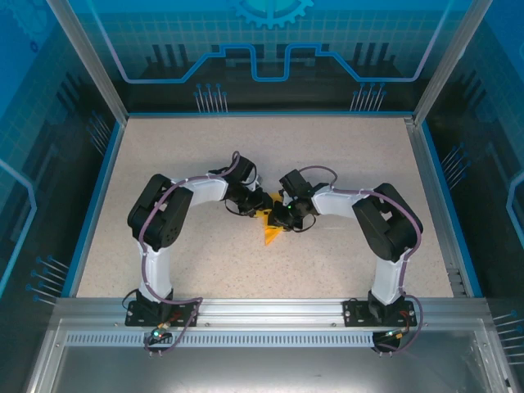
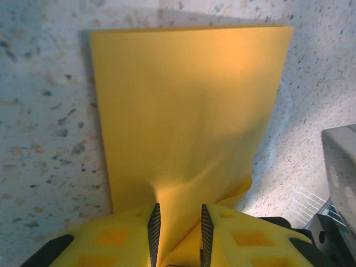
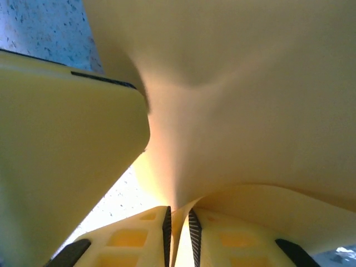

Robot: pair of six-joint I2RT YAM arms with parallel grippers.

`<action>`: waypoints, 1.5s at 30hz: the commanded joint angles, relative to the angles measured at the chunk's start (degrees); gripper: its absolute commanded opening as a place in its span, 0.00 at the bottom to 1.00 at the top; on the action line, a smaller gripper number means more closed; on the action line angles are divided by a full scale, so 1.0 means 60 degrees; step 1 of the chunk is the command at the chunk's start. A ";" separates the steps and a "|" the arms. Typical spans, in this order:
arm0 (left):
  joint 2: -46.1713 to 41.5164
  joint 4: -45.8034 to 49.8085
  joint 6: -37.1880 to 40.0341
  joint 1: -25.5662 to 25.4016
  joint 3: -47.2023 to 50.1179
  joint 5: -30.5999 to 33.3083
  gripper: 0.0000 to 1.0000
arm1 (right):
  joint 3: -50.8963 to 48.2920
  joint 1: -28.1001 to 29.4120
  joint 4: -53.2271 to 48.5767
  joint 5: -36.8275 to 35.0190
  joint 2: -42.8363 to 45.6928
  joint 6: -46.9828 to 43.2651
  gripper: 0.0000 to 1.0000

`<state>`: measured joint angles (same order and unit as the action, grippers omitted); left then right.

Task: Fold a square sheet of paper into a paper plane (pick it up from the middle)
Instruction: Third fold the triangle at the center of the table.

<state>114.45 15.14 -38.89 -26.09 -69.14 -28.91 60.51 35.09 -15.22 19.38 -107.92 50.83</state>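
Enclosure: blue see-through walls point(image 1: 270, 49) stand round the far side and both flanks.
Bench: a speckled beige bench point(image 1: 368, 164) fills the floor of the enclosure, with an aluminium rail point(image 1: 270, 311) along its near edge.
Arms: the left arm point(image 1: 164, 217) and right arm point(image 1: 385, 221) rise from that rail and bend inward, their tips nearly meeting over the middle of the bench.
Square sheet of paper: the orange-yellow square sheet of paper point(image 1: 270, 229) sits between the two arm tips at mid-bench, one pointed corner poking toward the near edge. In the left wrist view it point(image 2: 183, 100) spreads away as a smooth panel, gathered into a ridge at the jaws. In the right wrist view it point(image 3: 250, 83) arches overhead.
Left jaws: part open, around a raised ridge of the sheet.
Right jaws: drawn to a narrow slit with a fold of the sheet running between them; they appear to grip it.
Done: the sheet looks taken up near its middle by the right arm only.
Left: no nose point, centre ridge or wings of a plane show, so I judge nearly all the folding remains.
In the way: nothing else lies on the bench. The crowding is the arms themselves; a yellow block point(image 3: 67, 139), probably the other arm's finger, looms just beside the right jaws.
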 commanded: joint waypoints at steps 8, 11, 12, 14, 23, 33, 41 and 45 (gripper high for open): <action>-0.1196 0.0361 -0.0229 0.0659 -0.0184 0.0589 0.31 | -0.0183 0.0144 -0.0314 -0.0472 -0.0472 -0.0281 0.45; -0.1270 0.0392 -0.0213 0.0817 -0.0072 0.0567 0.31 | -0.0227 0.0143 -0.0278 -0.0461 -0.0457 -0.0328 0.50; -0.1303 0.0413 -0.0199 0.0832 -0.0041 0.0565 0.31 | -0.0268 0.0143 -0.0251 -0.0452 -0.0449 -0.0349 0.51; -0.1357 0.0400 -0.0194 0.0850 0.0057 0.0556 0.31 | -0.0311 0.0143 -0.0204 -0.0435 -0.0428 -0.0357 0.51; -0.1555 -0.0012 -0.0318 0.0834 0.0705 0.0055 0.30 | -0.0596 0.0091 0.0097 -0.0329 -0.0375 -0.0423 0.36; -0.1818 -0.0186 -0.0325 0.0530 0.1224 -0.0481 0.24 | -0.0729 -0.0002 -0.0069 -0.0423 -0.0368 -0.0502 0.15; -0.1906 -0.0107 -0.0228 -0.0049 0.1446 -0.0632 0.16 | -0.0686 -0.0018 -0.0289 -0.0562 -0.0368 -0.0532 0.10; -0.1696 -0.0024 -0.0243 -0.0190 0.1435 -0.0438 0.14 | -0.0655 -0.0023 -0.0319 -0.0587 -0.0383 -0.0532 0.10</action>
<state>104.29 14.28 -40.56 -26.87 -61.43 -30.76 58.37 35.05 -11.90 19.53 -107.59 48.36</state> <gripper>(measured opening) 0.141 0.096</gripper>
